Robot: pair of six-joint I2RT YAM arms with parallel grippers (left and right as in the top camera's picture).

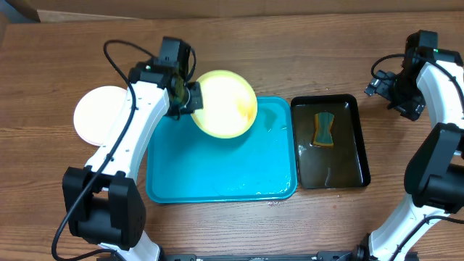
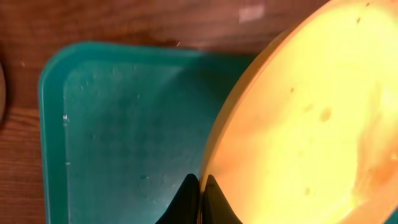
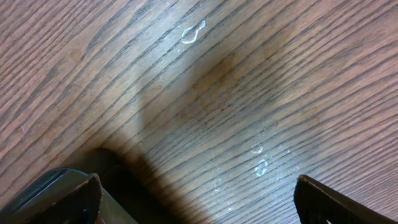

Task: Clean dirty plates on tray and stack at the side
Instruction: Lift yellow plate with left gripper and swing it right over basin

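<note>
so the biggest thing here is the brown wood-grain table [image 1: 290,51], and everything sits on it. in the middle is the large rectangular turquoise-blue plastic tray [image 1: 217,181] with rounded corners. its floor looks wet and shiny, and no plate lies flat in it. just to its right, close but apart, is the smaller narrow black plastic tray [image 1: 365,167], which has dark liquid in it.

next is the round pale yellow-green plate [image 1: 226,105]. it hangs over the middle of the far edge of the blue tray, with part of it sticking out past the rim over the wood. from my left wrist it looks tilted and clear of the tray floor, with a few small orange specks on its face. my left gripper [image 1: 190,98] has it by the left edge, both fingers pinched tight on the rim.

to the left of the blue tray, on the bare wood, is a round white plate [image 1: 98,116], partly hidden under my left arm. can't tell if it's one plate or a stack.

a yellow and blue-green sponge [image 1: 324,129] lies in the far half of the black tray.

my right gripper [image 1: 384,85] hovers over bare table to the right of the black tray, fingers spread wide with nothing between them. a few tiny water drops [image 3: 260,167] sit on the wood below it.
</note>
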